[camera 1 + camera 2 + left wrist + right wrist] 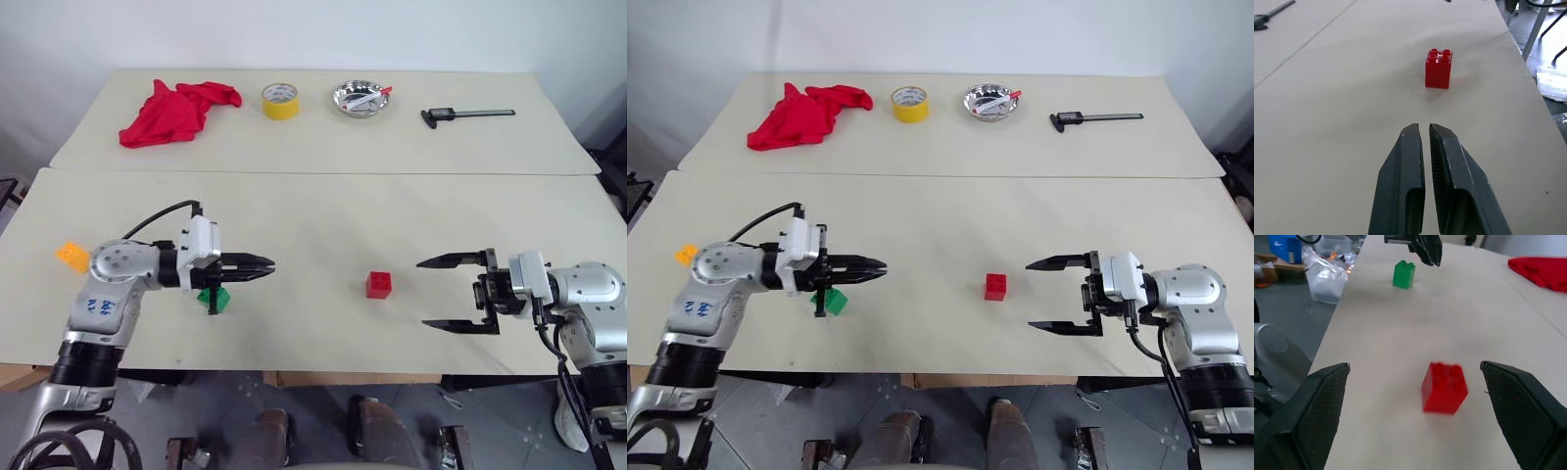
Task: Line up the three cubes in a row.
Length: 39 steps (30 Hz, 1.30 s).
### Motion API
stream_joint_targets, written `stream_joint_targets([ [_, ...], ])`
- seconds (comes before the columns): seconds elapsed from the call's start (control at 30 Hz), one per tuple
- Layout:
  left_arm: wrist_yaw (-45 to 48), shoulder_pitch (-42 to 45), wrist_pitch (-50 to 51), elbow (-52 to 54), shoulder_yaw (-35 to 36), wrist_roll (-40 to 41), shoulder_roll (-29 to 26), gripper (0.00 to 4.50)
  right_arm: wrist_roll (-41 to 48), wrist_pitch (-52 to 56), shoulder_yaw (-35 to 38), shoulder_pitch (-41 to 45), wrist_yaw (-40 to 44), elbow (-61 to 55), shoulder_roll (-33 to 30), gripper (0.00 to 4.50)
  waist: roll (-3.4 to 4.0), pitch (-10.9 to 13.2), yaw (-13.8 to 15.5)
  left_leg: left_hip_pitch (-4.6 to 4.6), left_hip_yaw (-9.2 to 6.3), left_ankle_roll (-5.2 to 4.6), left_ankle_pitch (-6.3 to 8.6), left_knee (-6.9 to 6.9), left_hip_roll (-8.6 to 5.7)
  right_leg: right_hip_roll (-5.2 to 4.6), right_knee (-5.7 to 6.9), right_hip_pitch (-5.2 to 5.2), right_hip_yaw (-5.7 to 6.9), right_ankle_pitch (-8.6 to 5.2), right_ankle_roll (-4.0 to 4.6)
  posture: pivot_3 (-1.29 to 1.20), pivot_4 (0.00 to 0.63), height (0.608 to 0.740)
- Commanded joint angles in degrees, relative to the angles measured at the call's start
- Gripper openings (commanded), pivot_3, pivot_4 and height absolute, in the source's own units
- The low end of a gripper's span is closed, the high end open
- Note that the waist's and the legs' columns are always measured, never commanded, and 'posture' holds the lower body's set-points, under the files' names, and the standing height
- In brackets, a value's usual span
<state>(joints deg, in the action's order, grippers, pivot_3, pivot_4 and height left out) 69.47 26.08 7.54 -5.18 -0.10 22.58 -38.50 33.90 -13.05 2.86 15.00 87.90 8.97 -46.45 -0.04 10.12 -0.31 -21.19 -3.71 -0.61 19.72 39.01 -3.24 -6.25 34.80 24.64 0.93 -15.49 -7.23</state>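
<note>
The red cube (379, 284) stands on the near table's middle, between my two grippers. My left gripper (269, 265) hovers shut and level with nothing in it, pointing at the red cube (1438, 68) from the left. The green cube (214, 299) sits on the table just under that gripper's wrist, apart from the fingers. The orange-yellow cube (72, 256) lies at the far left, beside the left arm. My right gripper (424, 293) is open wide, facing the red cube (1444, 387) from the right, a short gap away. The green cube (1403, 274) and the left gripper (1427, 249) show beyond it.
On the far table lie a red cloth (176, 110), a yellow tape roll (280, 100), a metal bowl (361, 98) and a caliper (468, 115). A seam (313, 172) separates the two tables. The near table's front edge (294, 370) runs close below the grippers.
</note>
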Motion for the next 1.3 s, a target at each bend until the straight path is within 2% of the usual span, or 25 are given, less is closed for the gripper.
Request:
stream_joint_targets([
  [0.03, -3.56, -2.16, 1.94, 0.53, 5.89, 1.99, -1.35, 1.25, 0.0, 0.2, 2.45, -1.28, -0.83, -3.13, 0.03, 4.5, 0.0, 0.0, -0.23, 0.01, 0.02, 0.01, 0.0, 0.02, 0.03, 0.0, 0.03, 0.0, -0.02, 0.0, 0.0, 0.0, 0.15, 0.74],
  [0.17, -9.21, -8.53, 2.44, 6.09, 13.06, 3.85, -1.26, 2.4, -0.32, 0.55, 2.77, -2.14, -2.15, -4.66, 1.4, 4.5, 0.0, 0.0, -0.07, 0.08, 0.02, 0.02, 0.0, 0.05, 0.05, -0.13, 0.1, -0.02, -0.09, 0.0, 0.0, 0.0, 0.15, 0.74],
  [0.27, -16.26, -17.7, 4.29, 14.63, 22.25, 6.51, 0.04, 3.31, 0.09, 0.75, 2.29, -1.25, -2.68, -6.04, 3.43, 4.5, 0.0, 0.0, 0.16, 0.06, 0.01, 0.02, 0.01, 0.07, 0.04, -0.23, 0.07, -0.02, -0.14, 0.0, 0.0, 0.0, 0.15, 0.74],
  [0.37, -19.58, -25.77, 5.09, 21.03, 27.09, 8.19, 1.69, 4.14, -0.17, 1.07, 1.36, 0.2, -2.59, -6.47, 5.27, 4.5, 0.0, 0.0, 0.33, 0.06, -0.01, 0.03, 0.04, 0.07, 0.05, -0.27, 0.0, -0.04, -0.23, 0.0, 0.01, 0.0, 0.15, 0.74],
  [0.47, -25.19, -36.99, 5.81, 29.54, 28.35, 8.16, 7.51, 4.14, -0.54, 1.63, -0.64, 2.91, -2.03, -6.35, 7.57, 4.5, 0.01, 0.0, 0.32, 0.1, -0.01, 0.01, 0.05, 0.07, 0.02, -0.29, -0.12, -0.12, -0.3, 0.0, 0.01, 0.0, 0.15, 0.74],
  [0.53, -28.14, -40.72, 6.36, 32.34, 26.53, 6.8, 10.34, 4.14, -0.73, 1.81, -1.32, 4.25, -1.36, -5.92, 8.4, 4.5, 0.0, 0.0, 0.48, 0.1, -0.01, -0.01, 0.07, 0.07, 0.02, -0.3, -0.19, -0.14, -0.44, 0.0, 0.01, 0.0, 0.15, 0.74],
  [0.63, -32.59, -41.69, 5.71, 31.94, 23.81, 3.44, 13.42, 4.14, -0.8, 2.17, -1.88, 5.54, -0.62, -5.61, 9.08, 4.5, -0.03, 0.02, 1.76, 0.1, -0.1, 0.03, 0.05, 0.08, 0.02, -0.27, -0.25, -0.14, -0.45, -0.01, 0.02, 0.0, 0.15, 0.74],
  [0.83, -36.5, -40.14, 4.45, 26.57, 20.3, 0.1, 15.64, 4.14, -0.76, 2.76, -2.35, 6.8, 0.05, -5.47, 9.4, 4.5, -0.03, 0.02, 1.69, 0.13, -0.06, 0.03, 0.05, 0.08, -0.04, -0.21, -0.17, -0.11, -0.37, -0.01, 0.03, 0.0, 0.15, 0.74],
  [0.97, -35.36, -38.23, 3.93, 24.39, 18.48, 0.39, 15.1, 3.39, -1.16, 2.59, -2.31, 7.28, 0.07, -5.1, 9.57, 4.5, -0.03, 0.02, 1.66, 0.13, -0.04, 0.03, 0.05, 0.07, -0.03, -0.23, -0.16, -0.1, -0.14, -0.01, 0.02, 0.0, 0.15, 0.74],
  [1.13, -33.14, -36.88, 2.95, 21.97, 18.13, 0.14, 12.88, 1.91, -1.8, 2.41, -2.11, 7.07, -0.97, -5.53, 10.06, 4.5, -0.03, 0.02, 1.55, 0.13, -0.04, 0.04, 0.05, 0.07, -0.01, -0.23, -0.16, -0.1, -0.1, -0.01, 0.03, 0.0, 0.15, 0.74],
  [1.2, -32.3, -36.28, 3.06, 21.31, 18.8, 1.03, 11.81, 1.47, -1.94, 2.43, -1.91, 6.92, -1.13, -5.72, 10.09, 4.5, -0.03, 0.01, 1.58, 0.13, -0.04, 0.04, 0.05, 0.07, 0.0, -0.24, -0.16, -0.1, -0.1, -0.01, 0.03, 0.0, 0.15, 0.74],
  [1.3, -24.67, -29.71, 4.43, 19.56, 21.15, 7.22, 5.98, 1.47, -2.39, 2.1, -0.73, 6.4, -1.93, -5.56, 9.46, 4.5, -0.04, 0.02, 1.73, 0.11, -0.04, 0.05, 0.05, 0.08, 0.0, -0.24, -0.15, -0.09, -0.08, -0.01, 0.03, 0.0, 0.15, 0.74],
])
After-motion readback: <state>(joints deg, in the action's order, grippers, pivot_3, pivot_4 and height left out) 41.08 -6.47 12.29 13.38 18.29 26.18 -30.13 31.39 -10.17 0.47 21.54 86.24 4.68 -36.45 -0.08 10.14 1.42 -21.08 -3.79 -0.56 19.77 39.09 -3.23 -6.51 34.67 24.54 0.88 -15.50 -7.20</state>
